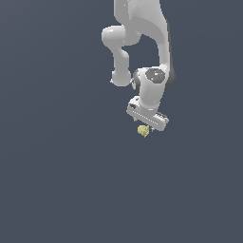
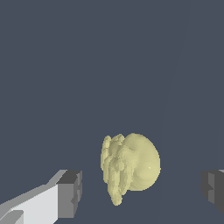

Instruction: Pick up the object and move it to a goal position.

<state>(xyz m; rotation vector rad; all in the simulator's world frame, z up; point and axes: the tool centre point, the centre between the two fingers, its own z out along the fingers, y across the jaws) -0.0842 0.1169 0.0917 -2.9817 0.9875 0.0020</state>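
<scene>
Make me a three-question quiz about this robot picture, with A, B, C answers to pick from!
1. Where is the yellow lump in the wrist view?
A. Between the two fingers
B. Outside both fingers
C. On top of the arm

2. What colour is the lump?
A. Red
B. Pale yellow
C. Blue

3. How is the hand right now?
A. Shut tight on the lump
B. Open, fingers apart
C. Out of sight

Answers:
1. A, the lump sits in the gap between the grey fingertips.
2. B, it looks pale yellow in both views.
3. B, there is clear space between each fingertip and the lump.
</scene>
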